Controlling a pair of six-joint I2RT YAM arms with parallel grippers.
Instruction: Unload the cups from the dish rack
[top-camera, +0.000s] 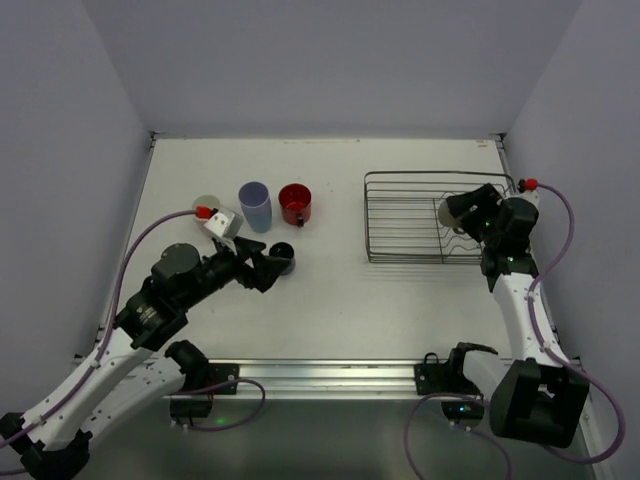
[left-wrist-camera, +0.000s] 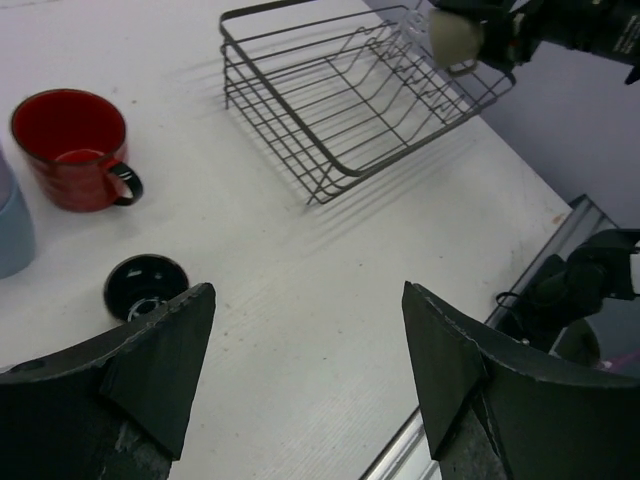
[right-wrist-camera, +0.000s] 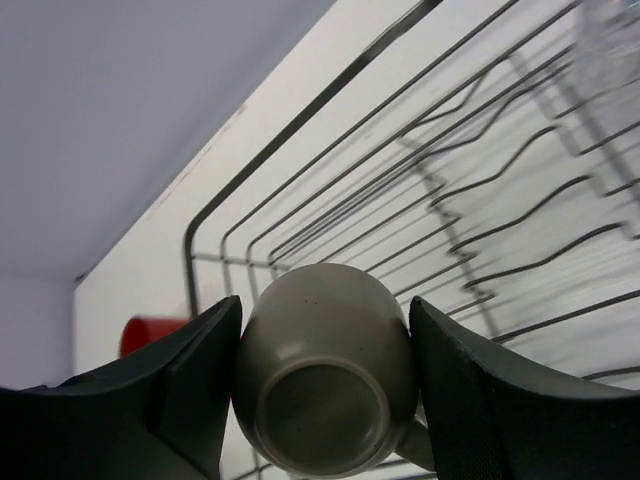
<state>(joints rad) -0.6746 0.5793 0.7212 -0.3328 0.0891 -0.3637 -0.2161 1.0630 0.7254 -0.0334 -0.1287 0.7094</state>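
Note:
The dark wire dish rack (top-camera: 367, 215) stands at the right of the table. My right gripper (top-camera: 462, 212) is shut on an olive-grey cup (right-wrist-camera: 325, 360) and holds it over the rack's middle, its base toward the wrist camera. A clear glass (right-wrist-camera: 610, 40) shows blurred in the rack. On the table to the left stand a lavender tumbler (top-camera: 255, 205), a red mug (top-camera: 295, 203) and a dark navy cup (top-camera: 284, 257). My left gripper (left-wrist-camera: 310, 370) is open and empty, with the navy cup (left-wrist-camera: 146, 285) just outside its left finger.
A pale cup (top-camera: 206, 203) sits partly hidden behind my left wrist. White walls close the table on three sides. A metal rail (top-camera: 330, 375) and cables run along the near edge. The rack (left-wrist-camera: 270, 100) lies ahead of my left gripper.

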